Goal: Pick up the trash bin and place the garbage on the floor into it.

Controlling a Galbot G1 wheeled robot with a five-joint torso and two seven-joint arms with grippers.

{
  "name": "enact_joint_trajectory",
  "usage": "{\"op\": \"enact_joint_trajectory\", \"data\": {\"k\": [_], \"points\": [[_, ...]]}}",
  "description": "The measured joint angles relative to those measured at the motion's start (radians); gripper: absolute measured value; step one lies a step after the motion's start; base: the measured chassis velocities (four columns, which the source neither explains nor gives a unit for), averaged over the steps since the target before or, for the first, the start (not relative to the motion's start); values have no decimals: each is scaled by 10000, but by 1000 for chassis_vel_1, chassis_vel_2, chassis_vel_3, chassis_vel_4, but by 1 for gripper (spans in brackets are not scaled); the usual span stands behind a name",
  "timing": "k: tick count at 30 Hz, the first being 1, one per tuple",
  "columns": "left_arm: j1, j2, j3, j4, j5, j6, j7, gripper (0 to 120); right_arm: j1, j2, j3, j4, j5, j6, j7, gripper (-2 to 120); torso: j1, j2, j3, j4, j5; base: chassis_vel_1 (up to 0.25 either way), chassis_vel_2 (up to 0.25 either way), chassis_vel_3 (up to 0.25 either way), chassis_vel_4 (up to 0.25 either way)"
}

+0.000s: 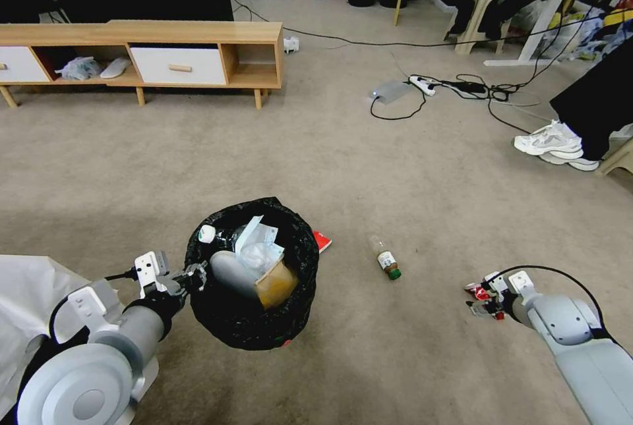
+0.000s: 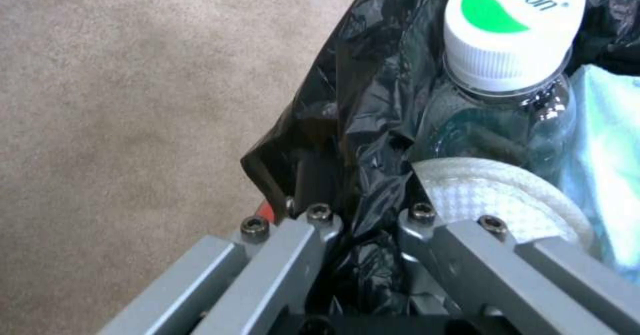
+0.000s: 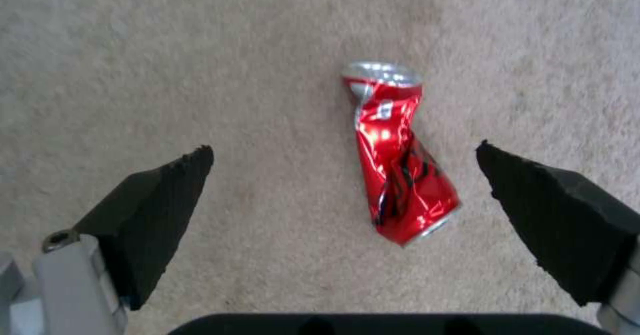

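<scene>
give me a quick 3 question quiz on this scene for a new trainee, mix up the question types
1. True or false: the left gripper is clamped on the rim of the trash bin.
2. Which item lies between the open fingers of the right gripper? A) a small bottle B) a crushed red can C) a crumpled tissue
3. Fill in: the small bottle with the green cap lies on the ____ between the bin and the right gripper.

Key:
1. True: in the left wrist view the fingers pinch the black bag at the rim.
2. B: the crushed red can lies on the floor, not yet gripped.
3. floor
</scene>
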Motion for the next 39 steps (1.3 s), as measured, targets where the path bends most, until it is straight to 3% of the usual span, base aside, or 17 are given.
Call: {"op": "enact_joint_trajectory", "data": {"k": [18, 24, 39], "points": [[53, 60, -43, 16, 27, 13, 0, 4, 1337, 610, -65, -2823, -878, 900, -61, 100, 0, 0, 0, 0, 0, 0, 0, 0, 0], [58, 77, -43, 6, 52, 14, -2, 4, 1809, 854, 88, -3802, -1196, 1622, -344, 100, 0, 0, 0, 1, 0, 0, 0, 0, 0], [10, 58, 0, 44, 77, 25, -14, 4, 2446, 1111, 351, -5000, -1758, 2148, -209, 100, 0, 0, -1, 1, 0, 0, 0, 0, 0]]}}
